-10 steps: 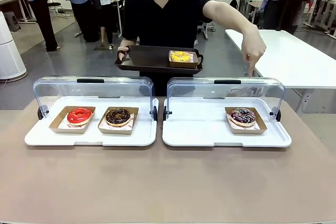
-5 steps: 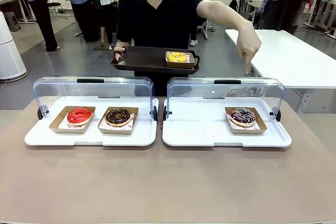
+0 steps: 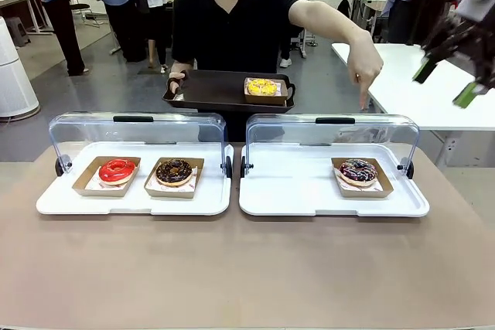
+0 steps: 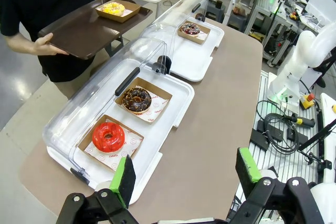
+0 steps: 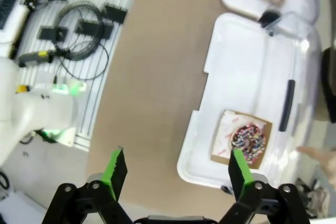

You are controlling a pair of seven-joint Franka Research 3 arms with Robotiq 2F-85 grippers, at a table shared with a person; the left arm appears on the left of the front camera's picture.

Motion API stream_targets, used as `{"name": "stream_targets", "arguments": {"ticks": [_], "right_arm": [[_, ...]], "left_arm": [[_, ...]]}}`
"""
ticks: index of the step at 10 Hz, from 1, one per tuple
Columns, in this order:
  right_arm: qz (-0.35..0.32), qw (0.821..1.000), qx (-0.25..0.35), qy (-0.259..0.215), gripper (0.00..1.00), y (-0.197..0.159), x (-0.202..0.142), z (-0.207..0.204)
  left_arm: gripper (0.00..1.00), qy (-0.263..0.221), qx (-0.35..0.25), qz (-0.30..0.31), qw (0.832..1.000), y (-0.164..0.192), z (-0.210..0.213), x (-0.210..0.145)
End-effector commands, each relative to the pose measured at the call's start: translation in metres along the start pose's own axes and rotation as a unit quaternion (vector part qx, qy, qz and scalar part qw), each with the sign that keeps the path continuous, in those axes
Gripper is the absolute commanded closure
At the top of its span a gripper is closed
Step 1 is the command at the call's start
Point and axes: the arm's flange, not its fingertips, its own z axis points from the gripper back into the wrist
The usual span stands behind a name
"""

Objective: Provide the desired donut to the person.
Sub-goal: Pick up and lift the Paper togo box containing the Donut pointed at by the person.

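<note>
L gripper (image 4: 186, 174): pads apart, nothing btw them, held high, clear of table (image 4: 220, 108). Closest below it red donut (image 4: 108, 136), next choc donut (image 4: 137, 99), then sprinkled donut (image 4: 190, 28) at far end of the row, well apart from it

R gripper (image 3: 447, 83): pads wide apart, empty, up in the air, no contact w/ anything. Sprinkled donut well below it and a bit inboard, lying in its card tray (image 3: 383, 189) inside the right-hand white case (image 3: 309, 208), clear lid (image 3: 332, 123) swung up behind

Beyond that, person's pointing hand (image 3: 370, 67), finger down over the lid toward that donut, so taken as the desired one; inboard of R gripper, apart from it. Farther back, brown serving tray (image 3: 216, 90) held out in person's other hand (image 3: 179, 79), yellow donut (image 3: 263, 85) already on it, bare space beside

Judged stage: choice made, pick not started. Left to do: lower R gripper onto card tray, close, lift clear of case, carry across to serving tray, release

Look of the donut: ring shape, dark glaze, dense multicolour sprinkles, sat in a shallow brown card tray; alone in its case, room all round for the pads. Prob soft & sticky on top, so grip on card rim likely safer than on glaze
</note>
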Motion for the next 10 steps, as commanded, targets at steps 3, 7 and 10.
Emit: {"name": "stream_targets", "arguments": {"ticks": [3, 7, 10], "right_arm": [[-0.041, 0.994, -0.038, 0.088, 0.00, -0.001, 0.008, -0.072], [-0.028, 0.996, -0.029, 0.080, 0.00, -0.004, 0.007, -0.079], [-0.028, 0.996, -0.029, 0.080, 0.00, -0.004, 0.007, -0.079]], "left_arm": [[0.00, 0.002, -0.003, -0.005, 1.000, -0.001, 0.002, -0.001], [0.00, 0.002, -0.003, -0.005, 1.000, -0.001, 0.002, -0.001], [0.00, 0.002, -0.003, -0.005, 1.000, -0.001, 0.002, -0.001]]}}
